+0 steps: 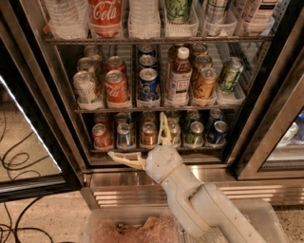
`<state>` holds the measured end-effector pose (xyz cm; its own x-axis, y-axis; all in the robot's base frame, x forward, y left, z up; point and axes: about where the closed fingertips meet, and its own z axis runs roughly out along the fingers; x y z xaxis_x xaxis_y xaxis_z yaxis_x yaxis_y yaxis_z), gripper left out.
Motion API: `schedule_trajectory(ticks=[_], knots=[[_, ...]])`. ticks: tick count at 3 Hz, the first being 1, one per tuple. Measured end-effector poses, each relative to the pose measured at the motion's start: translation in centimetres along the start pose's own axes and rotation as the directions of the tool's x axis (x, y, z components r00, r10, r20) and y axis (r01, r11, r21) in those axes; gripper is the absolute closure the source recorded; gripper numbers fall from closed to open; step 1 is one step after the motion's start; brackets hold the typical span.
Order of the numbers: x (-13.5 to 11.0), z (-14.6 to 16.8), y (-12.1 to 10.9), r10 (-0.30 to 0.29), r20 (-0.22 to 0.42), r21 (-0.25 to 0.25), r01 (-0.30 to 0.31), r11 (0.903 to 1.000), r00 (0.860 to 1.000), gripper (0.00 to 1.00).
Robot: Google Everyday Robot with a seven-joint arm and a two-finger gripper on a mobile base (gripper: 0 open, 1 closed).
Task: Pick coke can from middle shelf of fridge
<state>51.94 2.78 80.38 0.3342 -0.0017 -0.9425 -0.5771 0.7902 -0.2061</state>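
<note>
I am looking straight into the tall black-framed glass-door fridge (266, 102), with its ribbed steel base low down. On the dark wire middle shelf (156, 109), the red aluminium coke can (116, 88) with white script and a silver top stands upright at the front of its lane, at about ten o'clock from the centre of the view. Just beside it at three o'clock is a blue Pepsi can (148, 85), and at nine o'clock a pale silver can (84, 88). Further along towards three o'clock stand a brown tea bottle with a white cap (179, 78), an orange can (205, 84) and a green can (230, 75). On the rack above, at the coke can's twelve o'clock, is a big red-labelled Coca-Cola bottle (105, 14).

The robot's white two-finger hand (137, 134) hangs in front of the lower rack of shorter cans (102, 136), at about five o'clock from the coke can and well apart from it. It is spread wide and holds nothing. One cream finger (122, 160) points to nine o'clock, and the other (164, 130) points to twelve, with its tip just under the middle shelf's rail. The white arm (204, 209) runs off towards five o'clock above a clear plastic bin (109, 228).
</note>
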Motion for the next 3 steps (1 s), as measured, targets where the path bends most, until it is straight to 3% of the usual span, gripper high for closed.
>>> schedule_trajectory(ticks=[1,2,3], knots=[[0.5,0.0,-0.2,-0.003,-0.016,0.008,0.003,1.0000,1.000,0.00],[-0.1,0.3,0.6,0.007,0.019,-0.025,-0.007,0.9997,1.000,0.00],[-0.8,2.5,2.1,0.021,0.084,-0.091,-0.013,0.9958,0.996,0.00]])
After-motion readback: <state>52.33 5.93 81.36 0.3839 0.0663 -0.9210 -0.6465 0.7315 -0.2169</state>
